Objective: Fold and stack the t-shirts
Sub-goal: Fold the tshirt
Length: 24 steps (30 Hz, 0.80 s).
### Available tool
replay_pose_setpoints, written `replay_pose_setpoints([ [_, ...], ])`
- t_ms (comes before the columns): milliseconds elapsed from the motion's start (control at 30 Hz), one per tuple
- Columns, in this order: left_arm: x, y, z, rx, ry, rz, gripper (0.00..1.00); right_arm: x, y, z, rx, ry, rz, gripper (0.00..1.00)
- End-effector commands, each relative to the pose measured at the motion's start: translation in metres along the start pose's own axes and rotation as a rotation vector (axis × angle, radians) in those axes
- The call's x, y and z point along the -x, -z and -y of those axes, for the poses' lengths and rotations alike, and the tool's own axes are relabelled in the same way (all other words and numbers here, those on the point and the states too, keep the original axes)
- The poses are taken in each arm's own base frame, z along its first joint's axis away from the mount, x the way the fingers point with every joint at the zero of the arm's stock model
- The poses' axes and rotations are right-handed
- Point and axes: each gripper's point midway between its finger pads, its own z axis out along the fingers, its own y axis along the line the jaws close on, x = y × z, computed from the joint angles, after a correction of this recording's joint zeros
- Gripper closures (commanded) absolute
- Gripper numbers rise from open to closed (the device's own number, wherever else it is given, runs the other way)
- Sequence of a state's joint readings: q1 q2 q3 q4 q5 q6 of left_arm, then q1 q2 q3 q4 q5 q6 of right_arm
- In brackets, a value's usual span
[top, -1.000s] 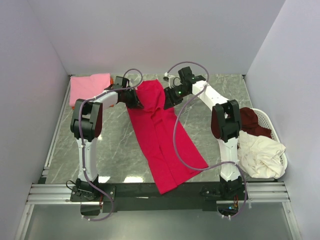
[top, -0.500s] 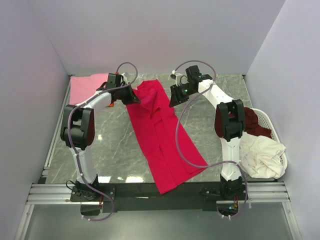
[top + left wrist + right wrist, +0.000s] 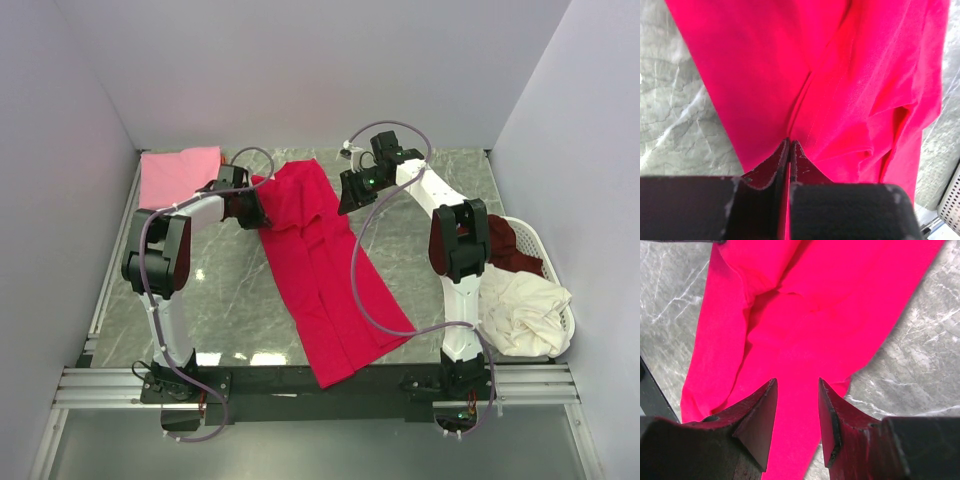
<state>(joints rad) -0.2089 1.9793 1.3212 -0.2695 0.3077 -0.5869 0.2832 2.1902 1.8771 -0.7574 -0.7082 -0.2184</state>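
I find no writing, number, brand or sign that I can read, neither on the crimson t-shirt (image 3: 312, 268) nor around it.

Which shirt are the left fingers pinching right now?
The crimson red shirt, stretched out in the middle. The pink shirt lies at the far-left corner, and the cream shirt and maroon shirt sit in the basket.

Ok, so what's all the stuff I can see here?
red t-shirt: one, crimson, spread along the table's middle
pink t-shirt: one, pink, far left corner
maroon t-shirt: one, dark red, in the basket
cream t-shirt: one, cream, crumpled in the basket
basket: one, white, right side
table: one, grey marble
left arm: one, white and black, jaws shut on the red t-shirt
right arm: one, white and black, jaws open over the red t-shirt
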Motion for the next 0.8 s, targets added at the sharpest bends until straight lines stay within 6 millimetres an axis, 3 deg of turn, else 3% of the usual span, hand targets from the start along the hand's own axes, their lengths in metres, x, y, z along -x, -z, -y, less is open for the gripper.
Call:
replay_pose_setpoints([
  [0,0.003,-0.001,0.005,-0.021,-0.041,0.014,0.92,0.018,0.021,-0.016,0.006,0.048,0.050,0.55],
  [133,0.001,0.004,0.020,-0.083,-0.073,0.003,0.83,0.019,0.021,-0.014,-0.002,0.049,0.050,0.55],
  [267,0.011,0.015,0.042,-0.158,-0.113,0.033,0.95,0.020,0.021,-0.015,-0.001,0.049,0.051,0.55],
  [500,0.039,0.033,0.110,-0.359,-0.183,0.051,0.99,0.023,0.023,-0.015,-0.006,0.054,0.057,0.55],
  [600,0.042,0.030,0.137,-0.412,-0.204,0.026,1.00,0.022,0.024,-0.014,-0.013,0.054,0.058,0.55],
  [667,0.034,0.026,0.152,-0.446,-0.221,-0.012,1.00,0.023,0.025,-0.014,-0.019,0.059,0.063,0.55],
  [767,0.030,0.017,0.163,-0.450,-0.238,-0.036,1.00,0.023,0.028,-0.010,-0.028,0.051,0.069,0.55],
])
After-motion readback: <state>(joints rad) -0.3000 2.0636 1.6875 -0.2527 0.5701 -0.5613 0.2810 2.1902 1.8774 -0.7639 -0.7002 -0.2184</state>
